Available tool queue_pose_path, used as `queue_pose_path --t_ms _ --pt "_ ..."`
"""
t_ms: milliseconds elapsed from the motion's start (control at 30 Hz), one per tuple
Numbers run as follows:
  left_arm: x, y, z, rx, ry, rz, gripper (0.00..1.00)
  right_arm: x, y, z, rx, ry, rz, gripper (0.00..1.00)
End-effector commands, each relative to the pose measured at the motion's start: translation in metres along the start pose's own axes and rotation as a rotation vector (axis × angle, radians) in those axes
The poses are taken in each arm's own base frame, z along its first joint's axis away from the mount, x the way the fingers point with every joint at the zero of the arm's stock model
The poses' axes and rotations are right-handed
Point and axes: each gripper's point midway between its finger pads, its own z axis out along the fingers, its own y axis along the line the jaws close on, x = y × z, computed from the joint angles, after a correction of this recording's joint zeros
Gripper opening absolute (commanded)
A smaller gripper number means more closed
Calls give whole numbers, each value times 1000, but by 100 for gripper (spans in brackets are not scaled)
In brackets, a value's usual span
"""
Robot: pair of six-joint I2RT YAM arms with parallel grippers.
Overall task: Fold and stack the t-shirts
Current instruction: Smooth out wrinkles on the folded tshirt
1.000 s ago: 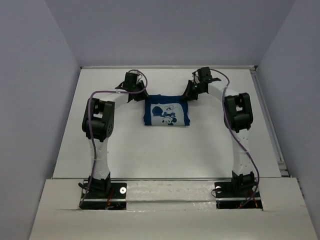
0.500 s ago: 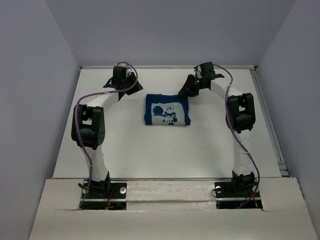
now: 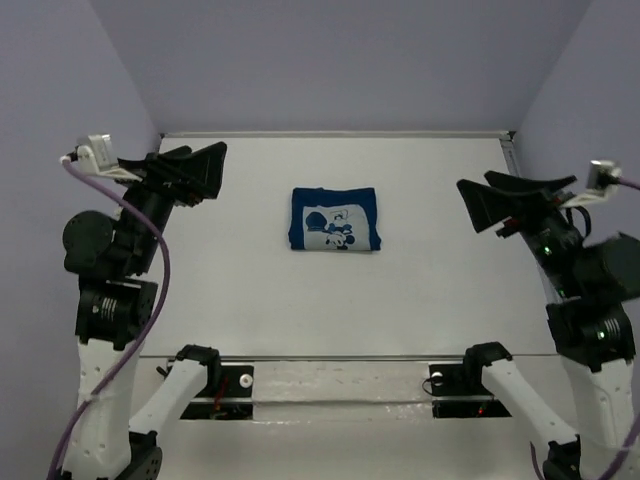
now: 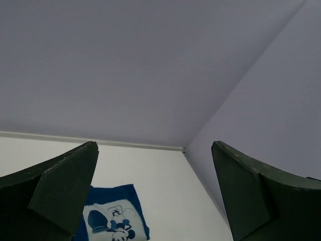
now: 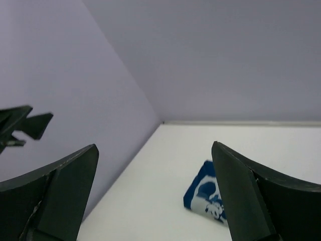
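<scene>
Withdrawn from folded t-shirt since 1 s ago | left claw spread, empty | right claw spread, empty

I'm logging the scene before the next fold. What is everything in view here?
t-shirt: one, dark navy with a white and light-blue cartoon print, folded flat at mid-table toward the far side.
table: one, white, under the shirt.
walls: three, pale lavender-grey, round the table.
cables: two, purple, one along each arm.
left gripper: one, black, raised at the left, open, empty.
right gripper: one, black, raised at the right, open, empty.
</scene>
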Motion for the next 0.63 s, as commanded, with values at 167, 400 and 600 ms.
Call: queue_pose_path --t_ms 167,400,600 --pt "32 10 -41 -45 58 -124 99 20 -70 -29 339 -69 37 100" --pt "19 0 -46 -27 63 -60 99 24 -59 -21 280 -11 45 100" --pt "34 8 -51 -43 93 -74 99 28 -58 -18 271 10 44 100"
